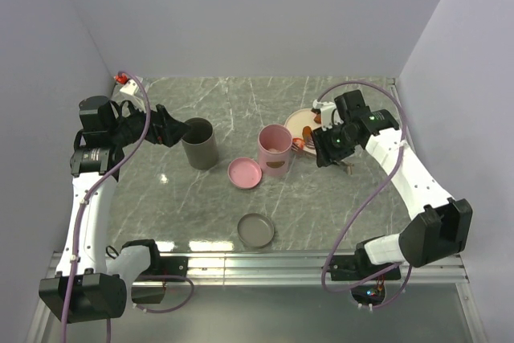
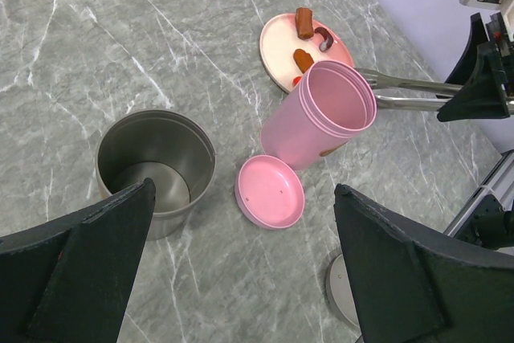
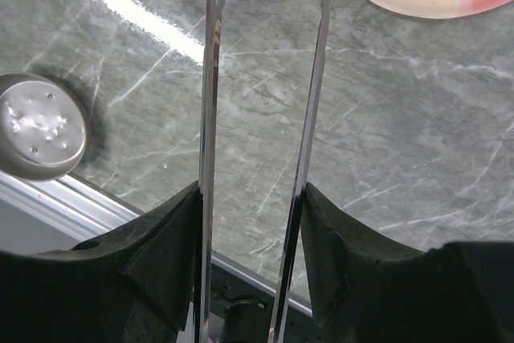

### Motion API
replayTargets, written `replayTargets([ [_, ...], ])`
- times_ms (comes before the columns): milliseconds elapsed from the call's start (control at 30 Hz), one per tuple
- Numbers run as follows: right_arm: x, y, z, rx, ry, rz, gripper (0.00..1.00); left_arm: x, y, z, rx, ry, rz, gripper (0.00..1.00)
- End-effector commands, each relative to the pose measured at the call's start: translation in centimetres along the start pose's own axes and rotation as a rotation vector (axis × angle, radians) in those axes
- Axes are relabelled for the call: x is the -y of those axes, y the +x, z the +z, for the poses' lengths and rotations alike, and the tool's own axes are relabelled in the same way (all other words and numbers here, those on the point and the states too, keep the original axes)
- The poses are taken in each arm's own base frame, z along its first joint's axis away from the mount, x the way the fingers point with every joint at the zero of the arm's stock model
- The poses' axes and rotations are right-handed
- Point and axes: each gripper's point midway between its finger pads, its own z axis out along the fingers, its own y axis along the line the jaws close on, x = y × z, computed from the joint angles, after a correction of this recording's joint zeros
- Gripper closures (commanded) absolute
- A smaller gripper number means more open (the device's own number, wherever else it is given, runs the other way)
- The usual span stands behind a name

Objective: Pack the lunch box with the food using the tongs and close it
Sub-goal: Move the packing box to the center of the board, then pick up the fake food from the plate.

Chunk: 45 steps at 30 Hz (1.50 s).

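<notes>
The lunch box [image 1: 275, 150] stands upright and open near the middle of the marble table [image 1: 201, 206], with a brown mark on its near side. Its round pink lid [image 1: 244, 173] lies flat just beside its base at 8 o'clock. At 1 o'clock from the box sits a pale plate [image 2: 277, 46], which carries the food [image 2: 303, 59]: three reddish-brown pieces seen from the left wrist camera. The tongs [image 2: 401, 90] reach in from 3 o'clock, and their tips are beside the box, over the plate's near edge. The right gripper [image 3: 250, 198] is clamped on the tongs' two thin metal arms, one black finger [image 3: 161, 255] pressed against the outside of each, and the arms stand a little apart. At 9 o'clock from the lunch box stands a grey canister [image 1: 199, 143], open and upright. A grey lid [image 1: 256, 230] lies at 6 o'clock, close to the table's near edge. The left gripper [image 1: 175, 129] hangs at 9 o'clock from the grey canister with its fingers [image 2: 80, 271] spread wide apart, gripping nothing.
</notes>
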Motion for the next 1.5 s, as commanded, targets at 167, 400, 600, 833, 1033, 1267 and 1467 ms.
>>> replayTargets([
  [167, 2.4, -2.6, 0.7, 0.097, 0.071, 0.083, 0.46, 0.3, -0.9, -0.1, 0.031, 0.007, 0.025, 0.01],
  [400, 4.2, -2.8, 1.5, 0.090, 0.050, 0.191, 0.50, 0.2, -1.0, -0.1, 0.033, 0.003, 0.025, 0.01],
  [600, 4.2, -3.2, 2.5, 0.090, 0.028, 0.213, 0.50, -0.2, -0.9, -0.1, 0.031, -0.021, 0.034, 0.01],
  [833, 4.0, -3.1, 4.6, 0.041, 0.003, 0.227, 0.50, -0.4, -0.3, 0.0, 0.019, -0.019, 0.023, 0.01],
  [1033, 3.7, -2.7, 5.3, 0.018, -0.003, 0.222, 0.51, -0.6, 0.2, 0.1, 0.012, -0.024, 0.019, 0.01],
  [1267, 3.2, -2.3, 5.5, -0.002, -0.011, 0.218, 0.51, -0.6, 0.2, 0.2, 0.015, -0.021, 0.016, 0.01],
  [1467, 2.8, -2.0, 4.9, 0.003, -0.017, 0.214, 0.51, -0.5, 0.3, 0.1, 0.016, -0.018, 0.012, 0.01],
])
